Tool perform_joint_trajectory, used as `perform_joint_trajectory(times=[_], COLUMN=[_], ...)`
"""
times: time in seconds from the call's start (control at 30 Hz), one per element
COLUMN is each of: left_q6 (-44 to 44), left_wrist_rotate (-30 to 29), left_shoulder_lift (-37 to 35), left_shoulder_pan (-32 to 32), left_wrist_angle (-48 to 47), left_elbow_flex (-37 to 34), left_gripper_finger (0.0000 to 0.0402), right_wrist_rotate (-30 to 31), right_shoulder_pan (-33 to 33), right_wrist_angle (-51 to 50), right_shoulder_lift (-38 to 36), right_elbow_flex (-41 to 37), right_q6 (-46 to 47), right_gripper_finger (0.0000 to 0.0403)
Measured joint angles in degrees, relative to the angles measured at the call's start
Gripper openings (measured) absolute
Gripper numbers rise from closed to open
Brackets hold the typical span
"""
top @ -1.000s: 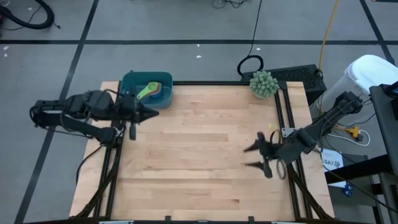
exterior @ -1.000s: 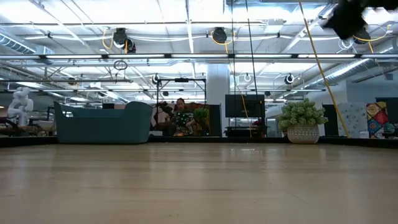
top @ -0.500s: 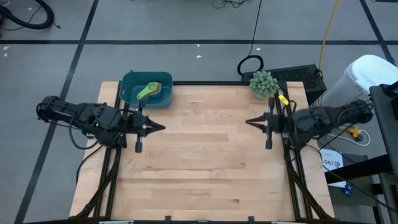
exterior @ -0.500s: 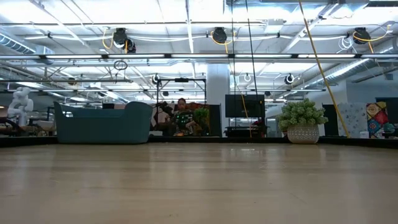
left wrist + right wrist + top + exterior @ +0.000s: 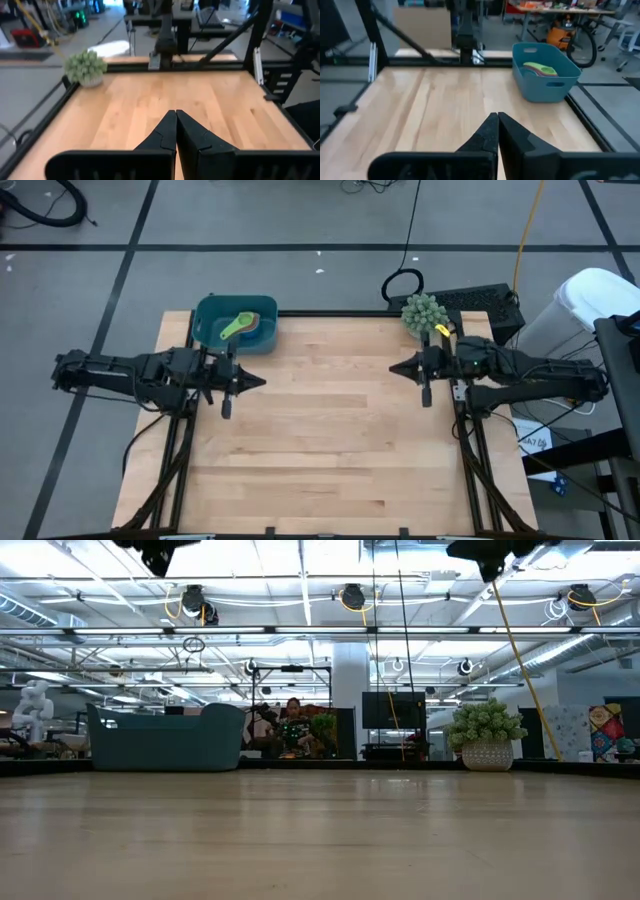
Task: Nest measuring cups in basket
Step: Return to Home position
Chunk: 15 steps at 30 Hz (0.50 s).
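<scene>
The teal basket [image 5: 235, 323] stands at the table's far left corner, and also shows in the right wrist view [image 5: 546, 70] and the low view [image 5: 165, 737]. Measuring cups lie stacked inside it, a green one [image 5: 238, 326] on top. The lower cups are mostly hidden by the green cup and the basket's walls. My left gripper [image 5: 262, 381] hovers shut above the table's left side, near the basket, pointing toward the right edge; its shut fingers show in its wrist view [image 5: 176, 120]. My right gripper [image 5: 392, 370] hovers shut on the right side, pointing left [image 5: 498, 122]. Neither holds anything.
A spiky green ball plant [image 5: 424, 314] in a pot stands at the table's far right corner. The bare wooden tabletop [image 5: 320, 440] stretches between the two arms. In the low view both arms hang high above the table, the left [image 5: 155, 550] and the right [image 5: 490, 552].
My right gripper has swung from the table's near right part toward the far edge, turned level and shut its fingers on nothing. My left gripper has moved away from the basket a little toward the near edge, staying shut. The cups and basket have stayed put.
</scene>
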Motion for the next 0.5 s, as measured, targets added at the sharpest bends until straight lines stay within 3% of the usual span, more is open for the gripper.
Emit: perform_joint_trajectory(times=[0.2, 0.33, 0.5], left_q6=[-1.7, -1.5, 0.3], left_wrist_rotate=[-0.3, -2.3, -3.1], left_shoulder_lift=[0.9, 0.9, 0.6], left_shoulder_pan=[-0.4, -1.1, -1.1], left_wrist_angle=[0.0, 0.0, 3.6], left_elbow_flex=[-0.5, -0.5, -3.7], left_gripper_finger=[0.0003, 0.0003, 0.0003], right_wrist_rotate=[3.3, 7.2, 7.3], right_shoulder_pan=[2.2, 4.1, 4.7], right_wrist_angle=[10.2, 10.6, 11.5], right_shoulder_lift=[-6.1, -8.5, -9.4], right_elbow_flex=[-9.7, -13.3, -16.6], right_q6=[4.0, 4.5, 5.0], right_gripper_finger=[0.0000, 0.0000, 0.0000])
